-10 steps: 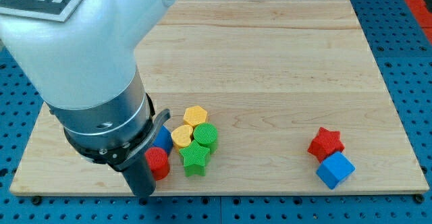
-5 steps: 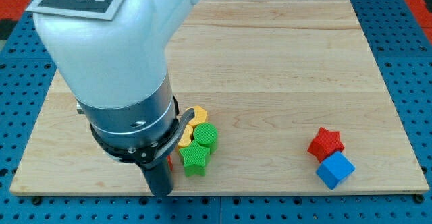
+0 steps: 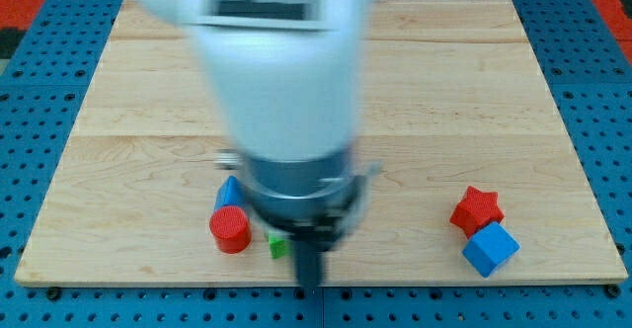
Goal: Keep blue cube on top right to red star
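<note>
The red star (image 3: 477,209) lies at the view's lower right of the wooden board (image 3: 454,91). The blue cube (image 3: 491,249) touches it just below and slightly to the right. My arm is blurred with motion over the board's lower middle. My tip (image 3: 310,288) is at the board's bottom edge, well to the left of both blocks.
A red cylinder (image 3: 230,230) and a blue block (image 3: 230,192) behind it lie left of my rod. A bit of the green star (image 3: 277,246) peeks out beside the rod. The arm hides the other green and yellow blocks.
My arm has swept to the view's right along the bottom edge, now hiding part of the block cluster. The red cylinder and blue block are uncovered again. The red star and blue cube have not moved.
</note>
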Robot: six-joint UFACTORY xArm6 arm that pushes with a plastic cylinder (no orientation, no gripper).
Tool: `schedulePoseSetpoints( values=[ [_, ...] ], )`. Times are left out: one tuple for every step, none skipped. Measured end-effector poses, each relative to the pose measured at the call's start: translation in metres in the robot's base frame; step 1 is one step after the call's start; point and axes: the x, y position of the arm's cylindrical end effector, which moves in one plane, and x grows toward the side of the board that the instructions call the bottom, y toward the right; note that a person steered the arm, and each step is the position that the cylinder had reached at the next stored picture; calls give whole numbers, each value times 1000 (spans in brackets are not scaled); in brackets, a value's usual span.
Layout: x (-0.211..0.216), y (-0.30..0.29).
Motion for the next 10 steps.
schedulePoseSetpoints(
  values=[
    [0, 67],
    [0, 131],
    [0, 175],
    [0, 210],
    [-2, 230],
    [-4, 202],
    [-10, 188],
    [-22, 187],
    [-48, 188],
    [-77, 188]
  ],
)
